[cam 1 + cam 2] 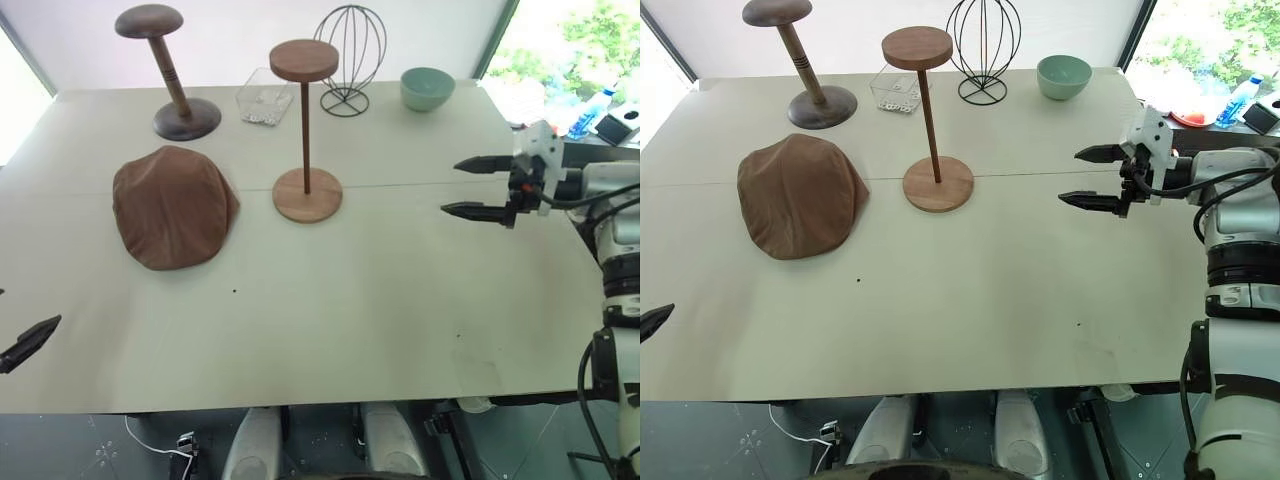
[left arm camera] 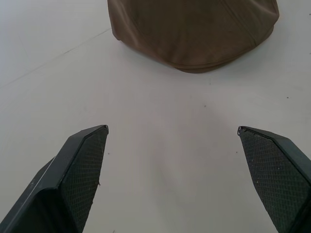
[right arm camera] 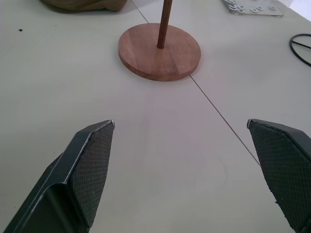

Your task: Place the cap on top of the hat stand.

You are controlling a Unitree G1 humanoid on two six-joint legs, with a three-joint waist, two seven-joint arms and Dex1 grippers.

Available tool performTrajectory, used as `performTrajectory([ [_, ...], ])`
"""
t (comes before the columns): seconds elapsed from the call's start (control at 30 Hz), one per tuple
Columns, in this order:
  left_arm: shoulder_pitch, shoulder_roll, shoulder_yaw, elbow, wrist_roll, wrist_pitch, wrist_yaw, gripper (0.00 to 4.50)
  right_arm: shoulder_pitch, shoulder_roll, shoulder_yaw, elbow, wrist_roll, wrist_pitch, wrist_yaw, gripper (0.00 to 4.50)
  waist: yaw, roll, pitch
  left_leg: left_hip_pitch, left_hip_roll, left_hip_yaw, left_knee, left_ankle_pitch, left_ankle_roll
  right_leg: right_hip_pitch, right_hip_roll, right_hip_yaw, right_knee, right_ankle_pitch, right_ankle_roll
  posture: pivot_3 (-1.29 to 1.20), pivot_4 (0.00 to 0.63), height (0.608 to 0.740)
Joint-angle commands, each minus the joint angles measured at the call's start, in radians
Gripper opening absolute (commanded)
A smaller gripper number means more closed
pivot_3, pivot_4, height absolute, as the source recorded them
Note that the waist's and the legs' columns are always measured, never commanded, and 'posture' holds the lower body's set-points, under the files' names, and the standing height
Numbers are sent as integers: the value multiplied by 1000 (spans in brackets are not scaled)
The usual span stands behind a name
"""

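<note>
left eye view: the cap [image 1: 173, 207] lies flat on the table [image 1: 340, 310], left of the hat stand [image 1: 306, 130] and apart from it. its long axis runs from the table's far side toward the near side, tilted slightly right at the near end; which end is the brim cannot be told. the stand is upright, its thin pole vertical, its top disc bare. behind it stand a dark stand [image 1: 170, 70], a clear tray [image 1: 265, 97], a wire globe [image 1: 349, 58] and a green bowl [image 1: 427, 88]. the right gripper [image 1: 473, 187] hovers over the table's right side, pointing left, its fingers wide apart and empty. one tip of the left gripper [image 1: 28, 343] shows at the left edge.

left wrist view: the left gripper [image 2: 172, 141] has its fingers [image 2: 80, 170] spread wide over bare table, holding nothing; the cap's rounded edge lies ahead, well apart.

right wrist view: the right gripper's fingers [image 3: 87, 174] are spread and empty; the stand's round base and pole lie ahead, a corner of the cap beyond.
</note>
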State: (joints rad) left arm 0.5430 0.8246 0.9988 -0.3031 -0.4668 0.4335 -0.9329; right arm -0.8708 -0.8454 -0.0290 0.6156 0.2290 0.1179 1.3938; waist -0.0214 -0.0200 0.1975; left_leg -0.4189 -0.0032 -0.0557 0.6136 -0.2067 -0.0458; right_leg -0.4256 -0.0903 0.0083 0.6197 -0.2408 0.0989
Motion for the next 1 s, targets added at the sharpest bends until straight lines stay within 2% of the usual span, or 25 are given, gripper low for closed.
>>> performTrajectory([
  [0.03,7,16,18,-13,-8,9,-17,4470,-27,-19,-20,8,1,-27,5,4500,0,0,0,0,0,0,0,0,0,0,0,0,0,0,0,0,150,740],
  [0.5,-49,25,18,-5,2,20,-3,4470,-29,-15,-24,1,4,-29,10,4500,0,0,0,4,0,1,2,0,0,0,1,2,8,0,0,0,150,740],
  [0.7,-93,71,-15,-43,22,-1,-6,4470,-62,-17,-11,-38,6,2,27,4500,0,0,0,5,1,1,3,0,0,0,2,3,9,0,0,0,150,740],
  [0.83,-125,97,-89,-110,93,-87,3,4470,-76,-25,-7,-219,69,123,75,4500,1,1,0,5,1,2,2,0,0,0,2,4,10,0,0,0,150,740],
  [1.0,-139,105,-203,-167,232,-215,28,4470,-64,-64,-7,-506,212,407,109,4500,2,1,0,6,1,3,2,0,0,0,2,5,10,0,0,0,150,740],
])
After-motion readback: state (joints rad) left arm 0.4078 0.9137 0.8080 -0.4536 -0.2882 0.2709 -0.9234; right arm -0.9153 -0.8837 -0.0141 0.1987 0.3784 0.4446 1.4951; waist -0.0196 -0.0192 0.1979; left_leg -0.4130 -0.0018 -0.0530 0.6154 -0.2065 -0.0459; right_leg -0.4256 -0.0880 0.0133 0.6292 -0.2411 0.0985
